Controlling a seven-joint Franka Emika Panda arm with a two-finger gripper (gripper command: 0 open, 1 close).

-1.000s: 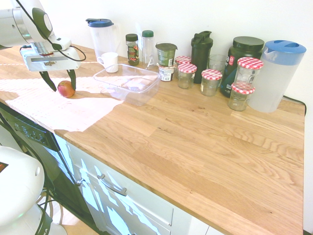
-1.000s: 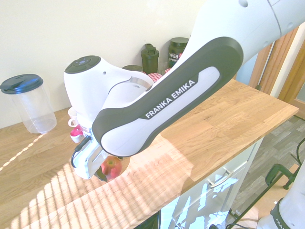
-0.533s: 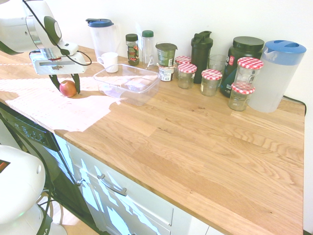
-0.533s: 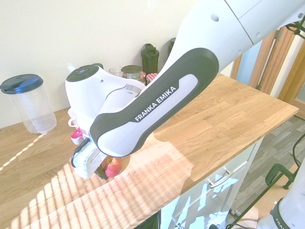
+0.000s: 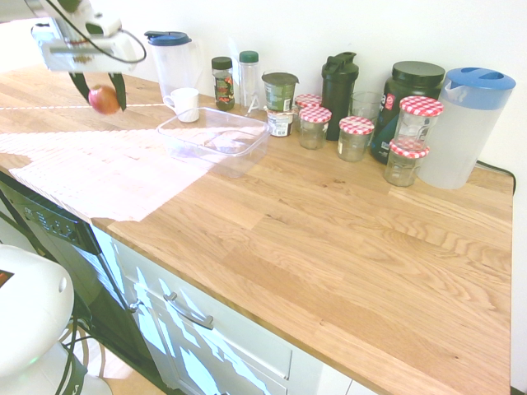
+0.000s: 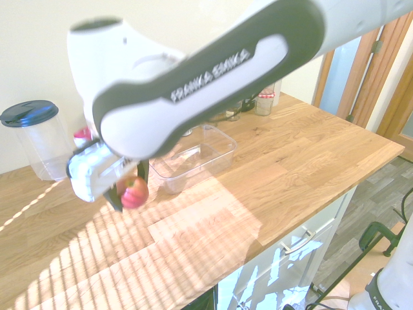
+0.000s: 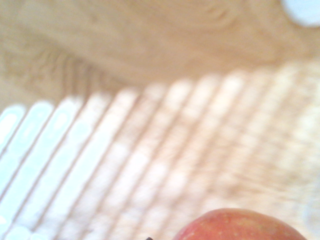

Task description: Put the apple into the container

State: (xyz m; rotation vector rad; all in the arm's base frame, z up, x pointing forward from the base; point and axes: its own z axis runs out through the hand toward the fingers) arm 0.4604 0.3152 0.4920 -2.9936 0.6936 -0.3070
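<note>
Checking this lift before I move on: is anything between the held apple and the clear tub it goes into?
Nothing visible. The gripper holds the apple above the counter, and the stretch of counter across to the open tub is bare. The mug and jars stand behind the tub.

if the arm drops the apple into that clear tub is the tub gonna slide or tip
It may slide a little: the container looks like thin, empty clear plastic on smooth wood. Tipping seems unlikely, since it is wide and shallow. The round apple, held in the tool, would probably roll inside.
</note>
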